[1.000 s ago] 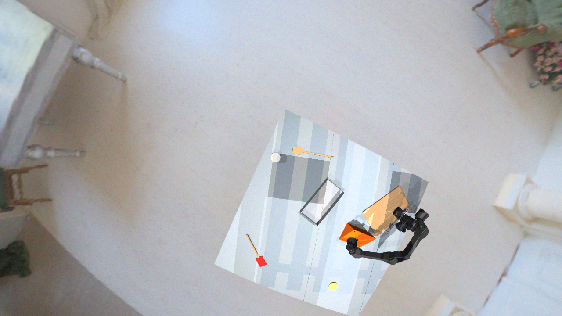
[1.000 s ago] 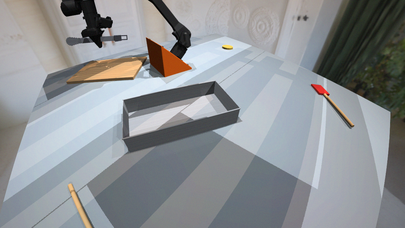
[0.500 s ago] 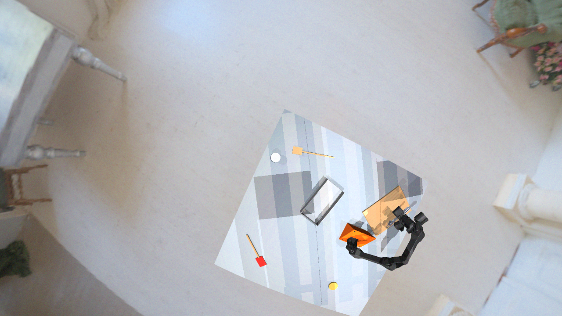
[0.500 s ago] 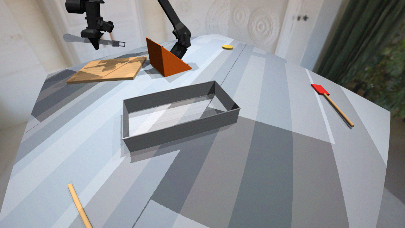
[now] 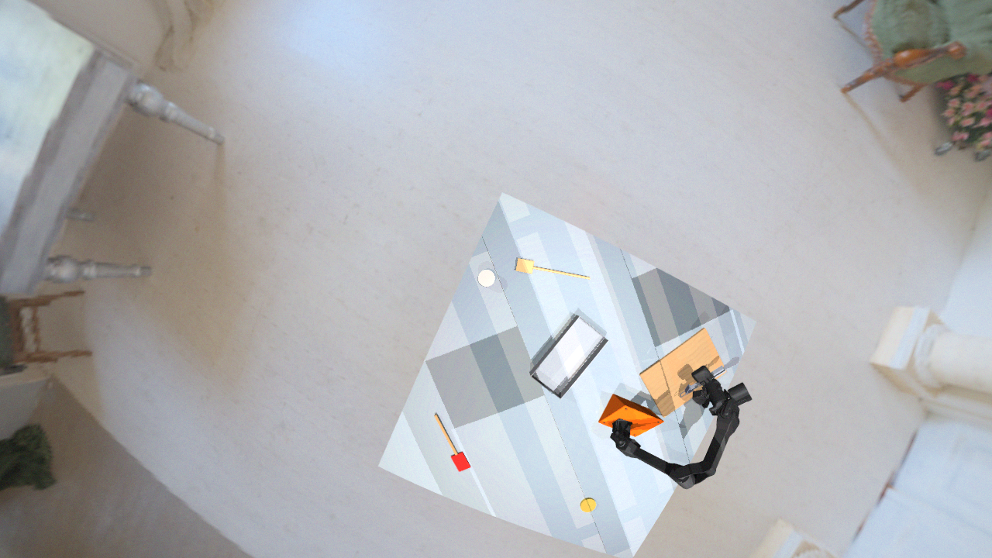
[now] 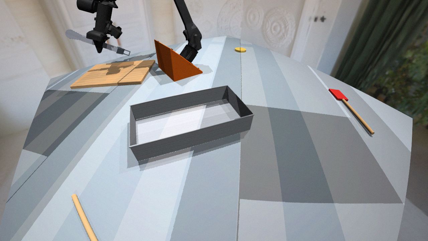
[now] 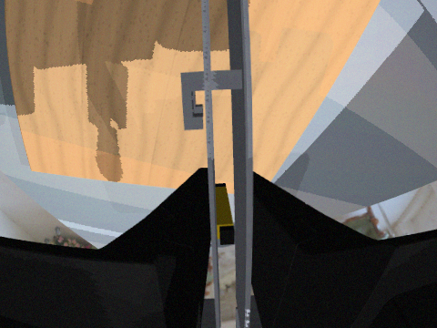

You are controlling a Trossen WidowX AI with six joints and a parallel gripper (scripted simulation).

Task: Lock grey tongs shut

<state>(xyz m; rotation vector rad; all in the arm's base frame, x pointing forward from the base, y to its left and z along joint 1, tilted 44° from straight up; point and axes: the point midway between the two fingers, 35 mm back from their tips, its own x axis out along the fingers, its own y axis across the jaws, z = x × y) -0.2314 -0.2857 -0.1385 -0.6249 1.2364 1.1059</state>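
Observation:
My gripper (image 6: pixel 99 51) (image 7: pixel 222 180) is shut on the grey tongs (image 5: pixel 724 370) (image 6: pixel 112 48) (image 7: pixel 241 137), which hang in the air above the wooden board (image 5: pixel 704 339) (image 6: pixel 89 80) (image 7: pixel 291 91). In the exterior view the tongs slope, with the scalloped tips at the upper left and the open loop of the hinge end lower at the right. In the wrist view the two arms run close and nearly parallel between the fingers, a narrow gap between them. Whether the lock is engaged cannot be told. The dark grey roasting tin (image 5: pixel 582 368) (image 6: pixel 191 139) stands apart, with nothing across it.
An orange wedge (image 5: pixel 619 409) (image 6: pixel 184 70) stands beside the board, by the arm's base. A yellow disc (image 5: pixel 588 504) (image 6: pixel 240 49), a red-headed spatula (image 5: pixel 459 460) (image 6: pixel 338 94), a tan-headed one (image 5: pixel 524 265) and a white round object (image 5: pixel 486 277) are farther off.

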